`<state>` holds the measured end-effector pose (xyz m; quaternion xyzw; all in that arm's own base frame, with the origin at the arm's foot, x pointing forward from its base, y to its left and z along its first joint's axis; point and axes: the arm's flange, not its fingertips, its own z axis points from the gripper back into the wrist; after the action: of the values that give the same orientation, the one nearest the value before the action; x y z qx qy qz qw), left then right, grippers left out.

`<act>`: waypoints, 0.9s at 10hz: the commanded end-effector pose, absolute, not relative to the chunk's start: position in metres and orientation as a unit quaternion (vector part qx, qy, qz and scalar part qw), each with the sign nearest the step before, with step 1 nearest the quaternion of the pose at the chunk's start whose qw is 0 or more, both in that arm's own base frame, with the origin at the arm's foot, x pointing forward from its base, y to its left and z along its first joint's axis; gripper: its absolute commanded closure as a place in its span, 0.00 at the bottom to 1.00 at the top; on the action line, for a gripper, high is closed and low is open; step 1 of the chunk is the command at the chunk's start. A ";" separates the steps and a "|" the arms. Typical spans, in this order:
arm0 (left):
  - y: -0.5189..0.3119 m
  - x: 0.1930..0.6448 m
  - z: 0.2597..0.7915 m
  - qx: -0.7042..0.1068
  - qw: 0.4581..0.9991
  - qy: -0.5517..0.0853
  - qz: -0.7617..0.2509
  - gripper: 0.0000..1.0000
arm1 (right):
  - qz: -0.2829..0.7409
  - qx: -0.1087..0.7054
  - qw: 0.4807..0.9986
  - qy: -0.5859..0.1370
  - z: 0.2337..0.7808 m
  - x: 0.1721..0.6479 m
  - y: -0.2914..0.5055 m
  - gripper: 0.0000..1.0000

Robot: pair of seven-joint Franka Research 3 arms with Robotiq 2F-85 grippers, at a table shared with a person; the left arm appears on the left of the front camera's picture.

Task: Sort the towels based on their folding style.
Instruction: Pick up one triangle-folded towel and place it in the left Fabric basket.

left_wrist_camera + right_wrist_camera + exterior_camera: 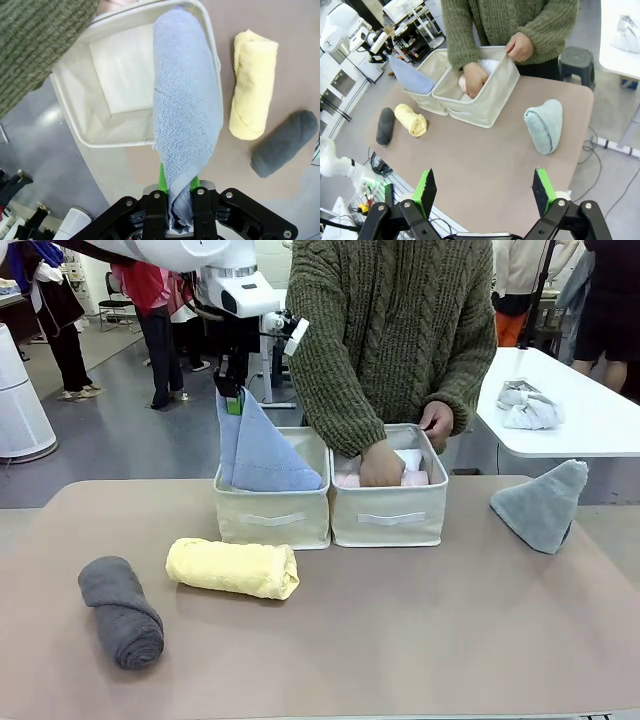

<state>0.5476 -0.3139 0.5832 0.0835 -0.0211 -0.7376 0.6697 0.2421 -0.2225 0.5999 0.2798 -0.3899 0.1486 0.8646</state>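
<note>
My left gripper (232, 398) is shut on the tip of the light blue cone towel (262, 452), whose base rests inside the left cream bin (270, 515). In the left wrist view the blue towel (187, 115) hangs from my fingers over that bin (80, 125). A person's hand (381, 464) presses on pink and white towels (410, 472) in the right bin (390, 518). On the table lie a yellow roll (233, 568), a dark grey roll (122, 611) and a grey-green cone (543, 505). My right gripper (485, 192) hangs open high above the table's near side.
A white table (590, 415) at the back right carries a lumpy white-and-grey cloth bundle (528, 406). The person stands at the far edge, the other hand (519, 46) holding the right bin's rim. A dark stool (577, 60) stands beside them.
</note>
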 end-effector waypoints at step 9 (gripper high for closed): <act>-0.324 0.551 0.471 0.051 0.666 0.049 -0.743 0.84 | 0.152 0.284 0.859 -0.398 0.599 0.244 -0.222 0.00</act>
<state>0.5542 -0.3217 0.4756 0.0498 0.0474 -0.7450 0.6635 0.2421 -0.2226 0.5999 0.2798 -0.3899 0.1486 0.8646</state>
